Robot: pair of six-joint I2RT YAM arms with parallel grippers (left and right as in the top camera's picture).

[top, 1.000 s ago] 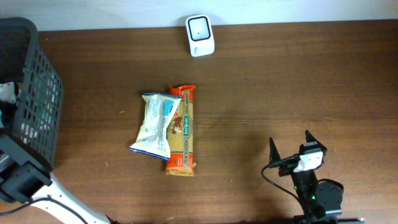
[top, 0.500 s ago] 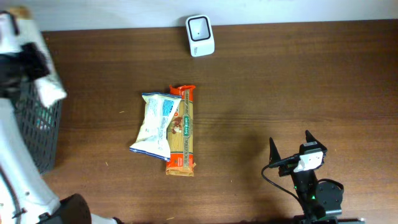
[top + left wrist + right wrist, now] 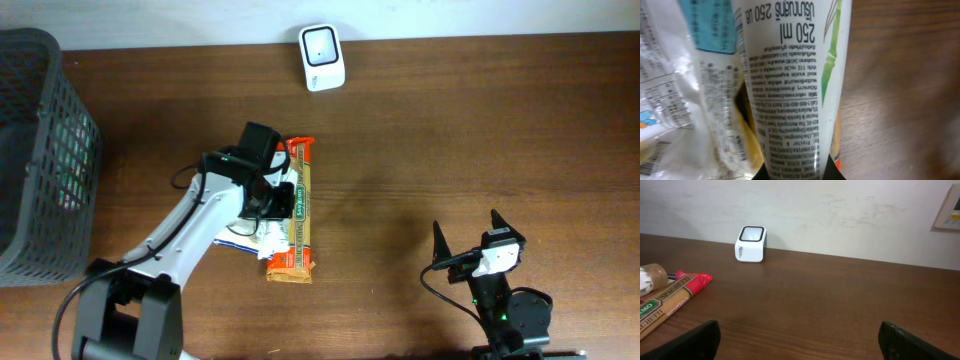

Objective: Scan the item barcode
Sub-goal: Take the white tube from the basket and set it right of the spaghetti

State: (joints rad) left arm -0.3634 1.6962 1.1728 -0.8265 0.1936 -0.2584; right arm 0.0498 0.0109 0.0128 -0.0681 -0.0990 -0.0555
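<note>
The left jaws [image 3: 272, 197] are clamped on a white tube [image 3: 790, 85] with a green stripe and small print. The tube sticks straight out from them and fills the wrist view. No barcode shows on the side facing that camera. A second ago this arm was off at the left edge by the basket [image 3: 40, 150]; half a second ago it was lifting clear with something white. Now it has swung in over the middle of the surface [image 3: 480, 120]. Just under and beside the jaws lie a white bag [image 3: 670, 100] and a long pasta pack [image 3: 303, 165], which have not moved. Whether the tube touches them cannot be told. Further ahead of the jaws, well apart from them, the white scanner [image 3: 322, 57] stands at the far edge, its window facing up. The right jaws [image 3: 466, 224] stand wide apart and empty, off to the side, unchanged. So the item appears to be out of the basket and in hand. It likely still needs carrying to the scanner, turned so its barcode faces the window.
</note>
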